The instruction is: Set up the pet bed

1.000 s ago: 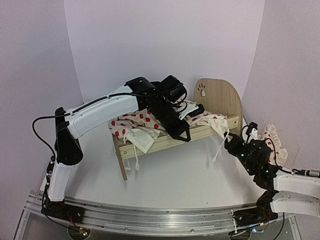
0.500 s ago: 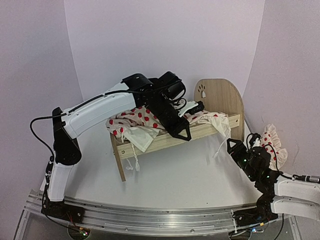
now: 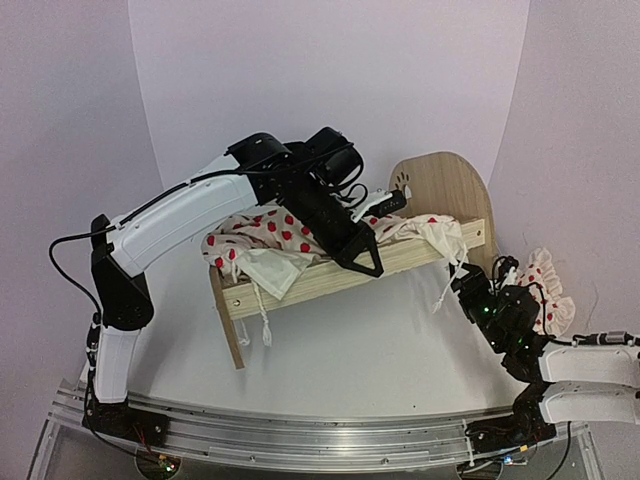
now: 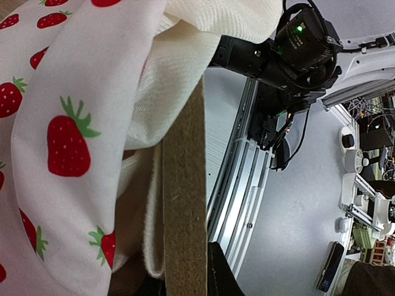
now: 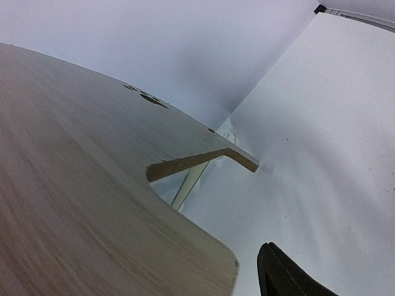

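The pet bed (image 3: 345, 270) is a light-wood frame with a paw-print headboard (image 3: 440, 190). It hangs tilted, with only its footboard leg (image 3: 226, 335) near the table. My left gripper (image 3: 366, 262) is shut on the bed's side rail (image 4: 184, 203), reaching over a cream duvet with red strawberries (image 3: 262, 236) that drapes over the frame. My right gripper (image 3: 470, 287) stands open beside the headboard's lower right edge. In the right wrist view the headboard (image 5: 92, 185) fills the left side, and one dark fingertip (image 5: 290, 274) stands apart from it.
A small ruffled red-dotted pillow (image 3: 550, 297) lies on the white table (image 3: 350, 360) at the right, behind my right arm. Loose ties of the duvet (image 3: 443, 288) dangle below the rail. The backdrop walls close in on both sides.
My left arm has lifted the bed and carried it up and a little left. My right gripper has opened wider and stayed low by the headboard.
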`<state>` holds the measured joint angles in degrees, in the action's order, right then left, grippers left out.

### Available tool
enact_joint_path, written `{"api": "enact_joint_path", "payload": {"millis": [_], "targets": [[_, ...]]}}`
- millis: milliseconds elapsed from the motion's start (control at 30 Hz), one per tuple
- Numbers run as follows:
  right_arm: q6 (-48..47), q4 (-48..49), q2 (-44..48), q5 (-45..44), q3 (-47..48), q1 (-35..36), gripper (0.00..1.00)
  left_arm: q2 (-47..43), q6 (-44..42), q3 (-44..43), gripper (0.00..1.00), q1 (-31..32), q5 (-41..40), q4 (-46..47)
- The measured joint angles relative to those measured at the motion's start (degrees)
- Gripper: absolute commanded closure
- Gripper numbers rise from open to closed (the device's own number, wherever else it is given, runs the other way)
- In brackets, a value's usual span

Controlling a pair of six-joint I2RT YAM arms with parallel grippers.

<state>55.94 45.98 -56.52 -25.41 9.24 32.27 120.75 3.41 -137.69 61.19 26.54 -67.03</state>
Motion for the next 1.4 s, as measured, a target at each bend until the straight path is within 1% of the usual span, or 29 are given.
{"api": "enact_joint_path", "payload": {"millis": [167,367,567,633,733,900,967,1000,1033,1067,1400], "targets": [[0.9,6.1,-2.3,-0.2,1.3,-0.1,0.30,-0.1,1.1,-0.7,1.00,-0.1,0.5,0.2],[1.1,11.2,-3.7,-1.8,1.4,-0.1,0.31,-0.3,1.6,-0.7,1.00,-0.1,0.6,0.6],[1.7,17.5,-10.2,-5.0,3.2,-0.2,0.33,-0.3,2.8,-0.7,1.00,-0.1,0.4,1.3],[2.3,19.4,-12.9,-6.1,4.6,-0.3,0.37,-0.3,3.2,-0.7,1.00,-0.3,0.2,1.6],[2.9,21.9,-15.9,-7.2,5.8,-0.3,0.53,-0.3,3.7,-0.7,1.00,-0.5,0.1,1.8],[3.2,22.6,-17.6,-8.7,5.8,-0.4,0.70,-0.4,4.0,-0.7,1.00,-0.5,0.2,2.0],[3.9,23.6,-18.9,-8.4,6.0,-0.4,0.68,-0.4,4.0,-0.7,1.00,-0.5,0.2,2.1],[4.4,23.9,-19.8,-8.1,6.1,-0.4,0.63,-0.4,4.0,-0.7,1.00,-0.5,0.2,2.1],[4.9,24.1,-20.6,-7.7,6.4,-0.4,0.55,-0.4,4.0,-0.7,1.00,-0.5,0.2,2.1],[5.5,24.3,-21.3,-7.4,6.7,-0.4,0.51,-0.4,3.9,-0.7,1.00,-0.4,0.3,2.0],[6.1,26.4,-21.4,-4.4,6.5,-0.1,0.48,-0.7,3.6,-0.7,1.00,-0.5,0.2,1.4]]}}
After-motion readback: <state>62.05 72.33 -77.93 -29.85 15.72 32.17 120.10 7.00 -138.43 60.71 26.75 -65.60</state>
